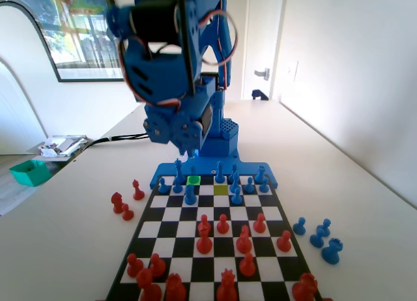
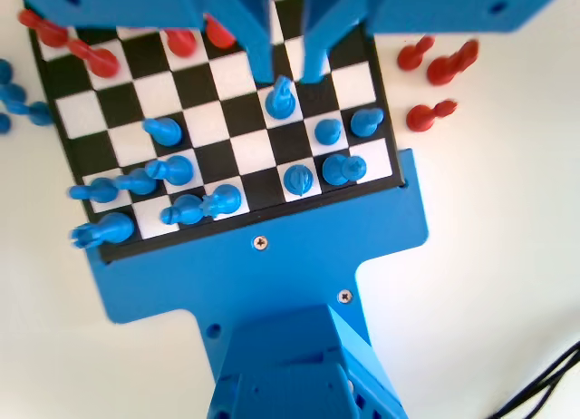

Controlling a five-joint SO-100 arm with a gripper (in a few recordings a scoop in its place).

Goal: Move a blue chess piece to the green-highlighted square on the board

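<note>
The board (image 1: pixel 171 213) lies lengthwise, with blue pieces on its far rows by the arm's base. The green-highlighted square (image 1: pixel 193 180) is in the far row, left of centre, and has a blue piece on it. One blue chess piece (image 1: pixel 189 195) stands alone two squares in front of it. My gripper (image 1: pixel 187 146) hangs above this spot, well off the board. In the wrist view the gripper (image 2: pixel 288 74) is nearly closed, and that blue piece (image 2: pixel 280 100) shows just below the gap between the jaw tips, untouched.
A duller olive square (image 1: pixel 221 189) lies right of the green one. Red pieces (image 1: pixel 223 224) fill the near half of the board. Loose red pieces (image 1: pixel 121 205) lie off the board's left side and loose blue pieces (image 1: pixel 320 236) off its right. A teal box (image 1: pixel 29 172) sits far left.
</note>
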